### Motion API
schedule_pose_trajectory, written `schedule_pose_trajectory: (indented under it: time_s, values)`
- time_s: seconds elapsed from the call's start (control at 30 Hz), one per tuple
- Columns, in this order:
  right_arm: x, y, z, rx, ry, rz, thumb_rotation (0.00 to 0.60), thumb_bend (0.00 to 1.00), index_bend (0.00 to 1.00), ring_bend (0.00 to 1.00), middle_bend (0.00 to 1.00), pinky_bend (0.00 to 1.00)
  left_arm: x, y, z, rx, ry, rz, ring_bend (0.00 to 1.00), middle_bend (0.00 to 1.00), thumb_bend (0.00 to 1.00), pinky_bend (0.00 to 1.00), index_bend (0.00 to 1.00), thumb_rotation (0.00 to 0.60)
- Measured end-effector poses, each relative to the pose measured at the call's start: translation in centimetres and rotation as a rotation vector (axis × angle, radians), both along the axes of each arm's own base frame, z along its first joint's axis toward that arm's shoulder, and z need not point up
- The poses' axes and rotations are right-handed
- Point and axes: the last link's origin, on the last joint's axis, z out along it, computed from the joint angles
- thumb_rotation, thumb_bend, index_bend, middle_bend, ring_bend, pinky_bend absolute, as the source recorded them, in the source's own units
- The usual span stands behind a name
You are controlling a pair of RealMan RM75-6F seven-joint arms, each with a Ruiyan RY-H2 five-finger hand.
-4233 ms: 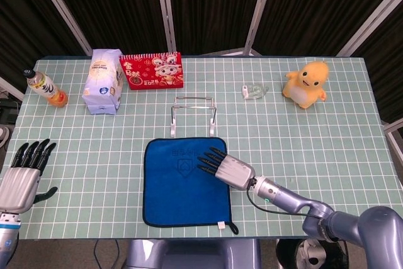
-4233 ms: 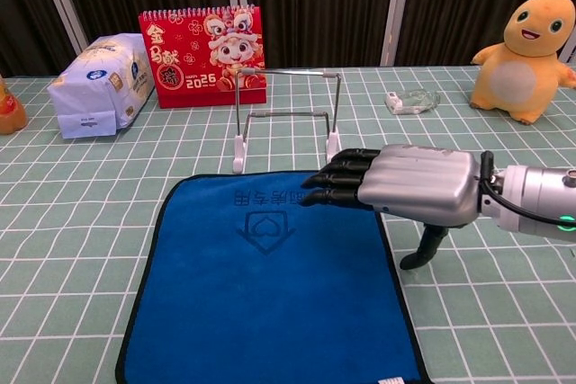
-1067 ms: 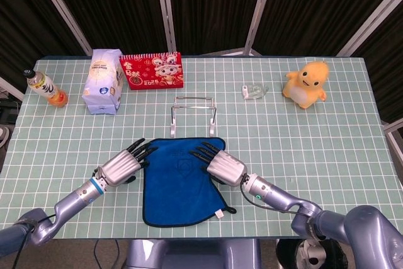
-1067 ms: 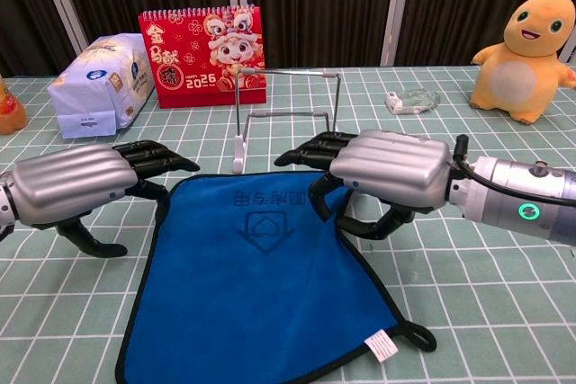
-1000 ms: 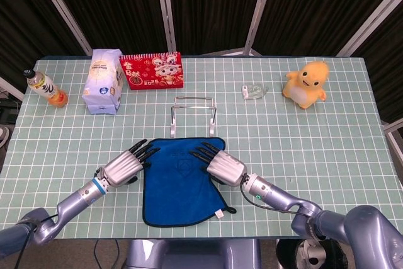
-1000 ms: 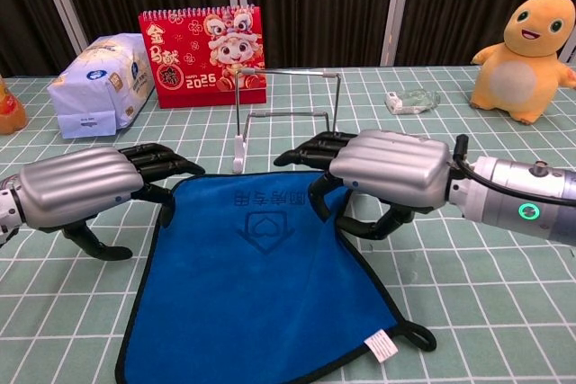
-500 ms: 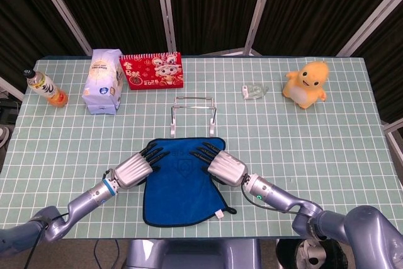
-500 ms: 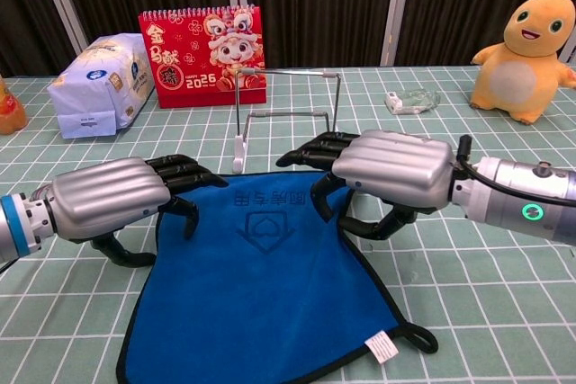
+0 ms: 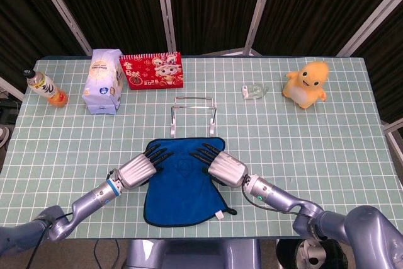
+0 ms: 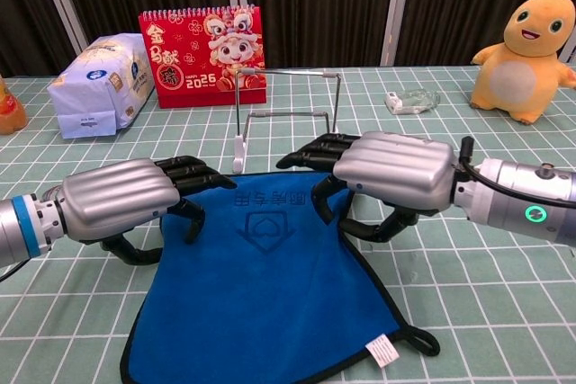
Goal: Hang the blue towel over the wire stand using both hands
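**Towel corner grab, both hands down on the far edge**

Head view: blue towel lies flat at table centre, wire stand just past its far edge at 12 o'clock. Left hand sits on the towel's 10 o'clock corner, right hand on the 2 o'clock corner. The near right corner at 5 o'clock is pulled inward, so I judge the right side already has cloth gathered. From up here I can't tell whether either hand has cloth in it; the backs of the hands cover the palms.

Chest view: right hand has fingers curled under with the towel edge rising into them, so I read that as gripping the towel. Left hand has fingertips on the cloth and thumb hooked below, but whether cloth is pinched I cannot tell. Stand is upright, at 12 o'clock of the towel, apart from both hands.

How I'd run this step: confirm the left pinch before lifting, raise both corners level, keep the edge taut, carry it over the top wire, lower evenly.

Hidden: both palms, the towel's far corners, and the towel's near left edge, cut off by the frame bottom.
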Motion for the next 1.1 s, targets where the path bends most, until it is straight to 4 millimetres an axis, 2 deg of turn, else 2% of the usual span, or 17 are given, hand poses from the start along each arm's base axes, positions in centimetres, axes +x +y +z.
schedule_pose_trajectory:
  time_s: [0.17, 0.53, 0.77, 0.93, 1.1]
  values:
    - [0.0, 0.0, 0.2, -0.002, -0.004, 0.002, 0.6, 0.59, 0.65, 0.0, 0.04, 0.0, 0.1, -0.1, 0.1, 0.0, -0.015, 0.004, 0.0, 0.0, 0.5, 0.0, 0.65, 0.6]
    - [1.0, -0.1, 2.0, -0.027, -0.064, 0.009, 0.6, 0.59, 0.65, 0.0, 0.04, 0.0, 1.0, 0.2, 1.2, 0.03, -0.118, 0.035, 0.0, 0.0, 0.5, 0.0, 0.77, 0.6]
    - [2.6, -0.3, 4.2, -0.057, -0.133, 0.008, 0.6, 0.59, 0.65, 0.0, 0.04, 0.0, 2.8, 0.6, 3.7, 0.09, -0.248, 0.026, 0.0, 0.0, 0.5, 0.0, 0.79, 0.6]
    - [4.6, -0.7, 6.4, -0.088, -0.207, -0.001, 0.6, 0.59, 0.65, 0.0, 0.04, 0.0, 4.1, 1.2, 5.5, 0.137, -0.327, 0.046, 0.0, 0.0, 0.5, 0.0, 0.8, 0.6]
    - [6.9, -1.5, 8.9, -0.135, -0.264, 0.005, 0.6, 0.59, 0.65, 0.0, 0.05, 0.0, 5.9, 2.3, 8.3, 0.203, -0.414, 0.059, 0.0, 0.0, 0.5, 0.0, 0.8, 0.6]
